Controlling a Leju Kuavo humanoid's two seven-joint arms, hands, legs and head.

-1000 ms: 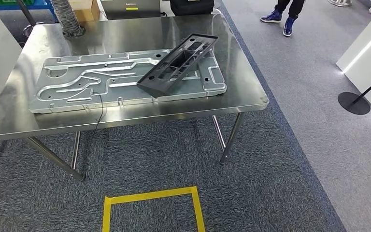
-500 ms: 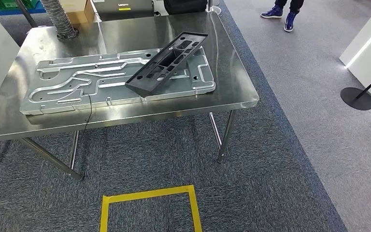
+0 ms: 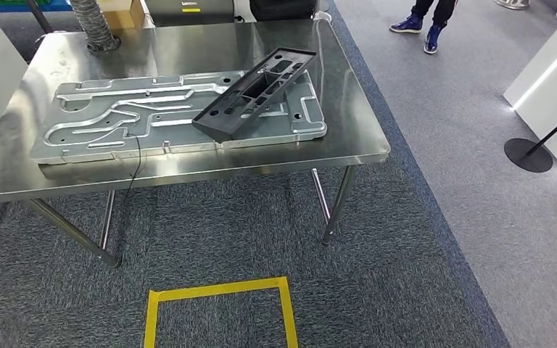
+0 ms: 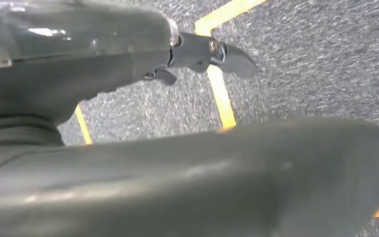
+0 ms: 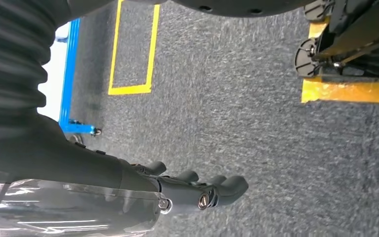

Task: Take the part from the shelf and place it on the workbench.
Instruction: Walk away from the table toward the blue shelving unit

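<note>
A long black plastic part (image 3: 254, 94) lies slanted on the steel workbench (image 3: 188, 47), resting on the right end of a large stamped metal plate (image 3: 116, 119). No hand touches it. My left hand (image 4: 202, 52) hangs over the carpet with its dark fingers stretched out and nothing in them; its thick thumb is a blur up close. Over the carpet as well hangs my right hand (image 5: 197, 190), fingers apart and holding nothing.
A yellow tape square (image 3: 217, 290) marks the carpet in front of the bench. A ribbed hose (image 3: 94, 29) and a cardboard box (image 3: 127, 13) stand at the bench's far edge. A person's blue shoes (image 3: 421, 32) and a black post base (image 3: 528, 154) are to the right.
The whole picture has shifted a little, so the camera has moved. The black part and the plate keep their places on the bench.
</note>
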